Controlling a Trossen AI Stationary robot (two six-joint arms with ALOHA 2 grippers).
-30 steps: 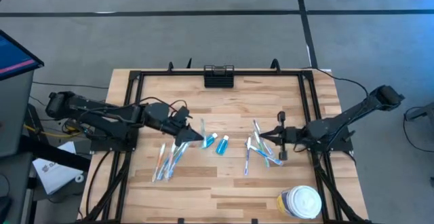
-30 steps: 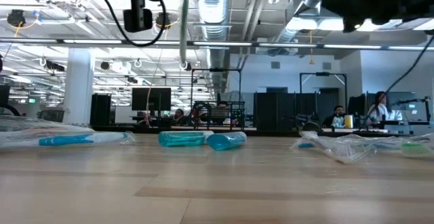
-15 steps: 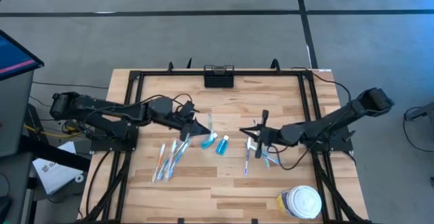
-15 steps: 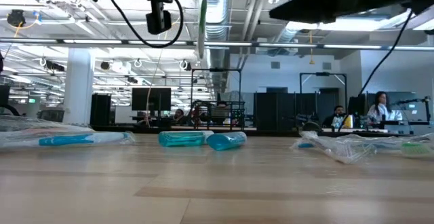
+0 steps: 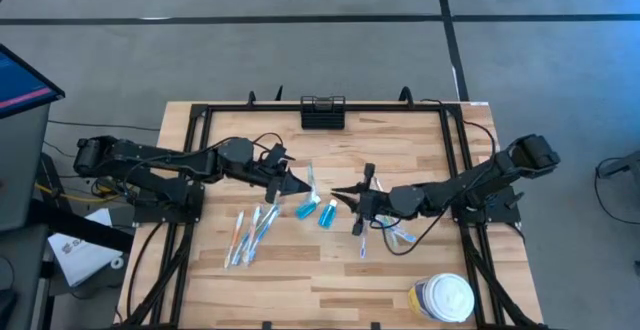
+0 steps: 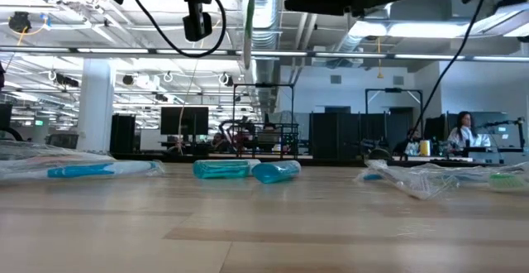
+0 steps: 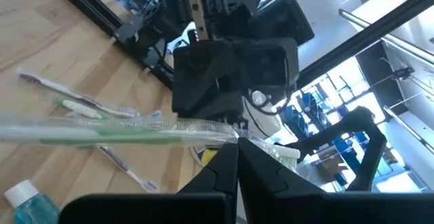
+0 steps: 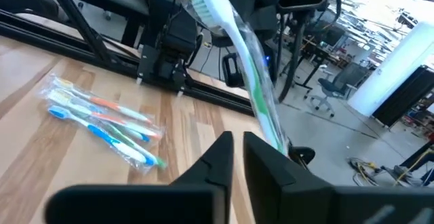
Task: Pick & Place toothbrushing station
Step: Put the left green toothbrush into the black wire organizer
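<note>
Your left pincer [image 5: 296,184] is clenched on a wrapped toothbrush [image 7: 122,130]; your right pincer [image 5: 352,192] is empty, both above the desk [image 5: 400,145].

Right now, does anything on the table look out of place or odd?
The black caddy stands empty at the far edge, while wrapped toothbrushes and blue bottles lie scattered mid-table. The left end effector holds one wrapped toothbrush; the right one is empty.
</note>
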